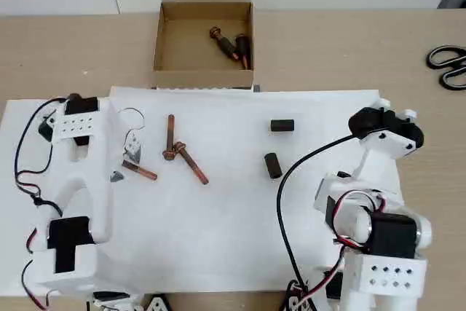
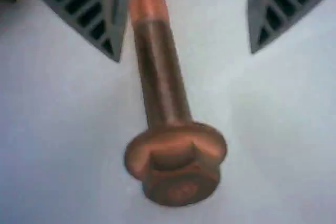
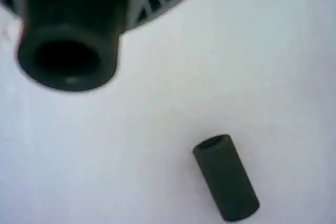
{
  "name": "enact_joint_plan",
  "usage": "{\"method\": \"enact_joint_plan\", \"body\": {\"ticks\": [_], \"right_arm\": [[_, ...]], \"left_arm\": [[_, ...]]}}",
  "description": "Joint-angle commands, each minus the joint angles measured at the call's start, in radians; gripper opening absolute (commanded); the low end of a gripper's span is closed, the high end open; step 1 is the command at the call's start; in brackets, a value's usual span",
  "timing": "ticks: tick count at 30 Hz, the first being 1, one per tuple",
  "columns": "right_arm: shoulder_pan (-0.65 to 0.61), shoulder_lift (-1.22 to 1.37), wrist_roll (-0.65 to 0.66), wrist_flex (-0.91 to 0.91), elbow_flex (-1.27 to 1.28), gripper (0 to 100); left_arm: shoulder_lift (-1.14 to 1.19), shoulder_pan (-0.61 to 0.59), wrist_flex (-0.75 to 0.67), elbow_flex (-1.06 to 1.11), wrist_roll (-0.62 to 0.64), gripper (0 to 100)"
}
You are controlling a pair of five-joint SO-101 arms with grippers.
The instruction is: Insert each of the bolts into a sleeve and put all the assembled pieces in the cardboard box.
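Copper bolt (image 1: 138, 170), high view: one end sits between the left jaws on the white sheet (image 1: 233, 238); cardboard box (image 1: 204, 78) already holds assembled pieces (image 1: 231, 45). Step: pairing bolt and sleeve. Left wrist: left jaws gape either side of the bolt, gripping nothing; next, close squarely on it. Right wrist: right jaws clamp a black sleeve (image 3: 65, 51), bore exposed; spare sleeve (image 3: 226, 179) lies apart.

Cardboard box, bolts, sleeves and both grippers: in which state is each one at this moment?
Left gripper: open.
Right gripper: shut on the held sleeve.
Held sleeve: empty.
Cardboard box: open-topped.
Assembled pieces: two, bolts in sleeves, lying in the box.
Nearest bolt: bare, flat between the left gripper's fingers.
Other two bolts: bare, lying on the sheet.
Two loose sleeves: empty, on the sheet.
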Motion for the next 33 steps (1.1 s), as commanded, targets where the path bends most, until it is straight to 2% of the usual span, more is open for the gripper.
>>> {"method": "enact_joint_plan", "body": {"ticks": [1, 14, 25, 30, 33], "right_arm": [[0.008, -0.007, -0.011, -0.018, -0.003, 0.3], [0.008, -0.007, -0.011, -0.018, -0.003, 0.3], [0.008, -0.012, -0.009, -0.01, -0.003, 0.3], [0.008, -0.01, -0.009, -0.013, -0.003, 0.3], [0.008, -0.008, -0.009, -0.016, -0.003, 0.3]], "left_arm": [[-0.005, -0.003, -0.043, 0.002, 0.003, 15], [-0.002, -0.006, -0.092, 0.004, 0.002, 15], [0.186, -0.052, -0.098, -0.047, 0.002, 15], [0.195, -0.068, -0.098, -0.059, 0.0, 0], [0.195, -0.063, -0.098, -0.059, 0.0, 1]]}}
